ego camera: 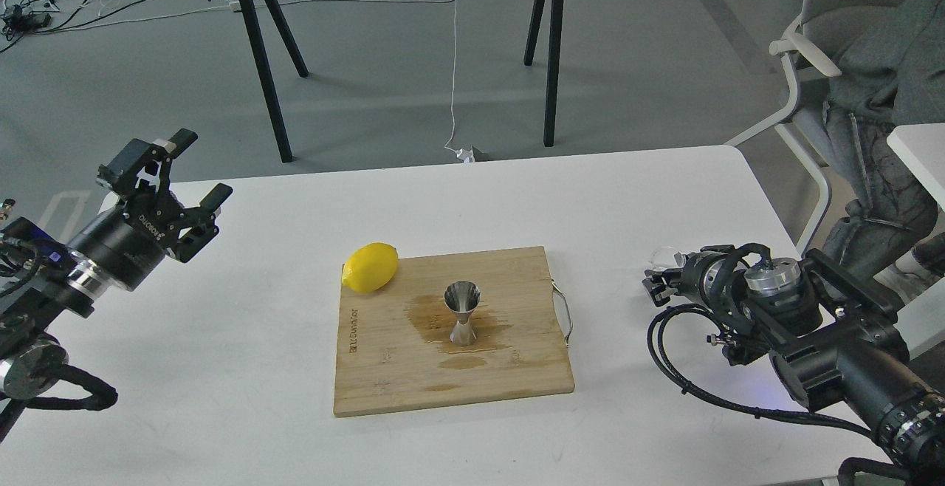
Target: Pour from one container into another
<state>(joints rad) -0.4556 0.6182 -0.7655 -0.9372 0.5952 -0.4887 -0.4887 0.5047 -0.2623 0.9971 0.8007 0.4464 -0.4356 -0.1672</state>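
The left gripper (193, 170) hangs over the left part of the white table (221, 309) with its two black fingers (183, 135) spread wide and nothing between them. The right gripper (655, 279) sits low at the right side of the table, seen nearly end-on and dark; its two fingers cannot be told apart, so how far they stand open cannot be told. A small clear cup (664, 256), low and round, shows right at its tip, touching or just beside it; whether the fingers grip it cannot be told.

One steel jigger (462, 314) stands upright near the middle of one bamboo cutting board (384, 368), well apart from the cup. It is shiny, an hourglass of two cones, its open mouth facing up. Around its base the wood carries a dark wet stain (428, 316). One lemon (370, 267), smooth and bright yellow, lies at the board's far left corner, partly on the board and partly over its edge. The board is rectangular, pale and grained, with a thin metal wire handle (564, 312) on its right side.
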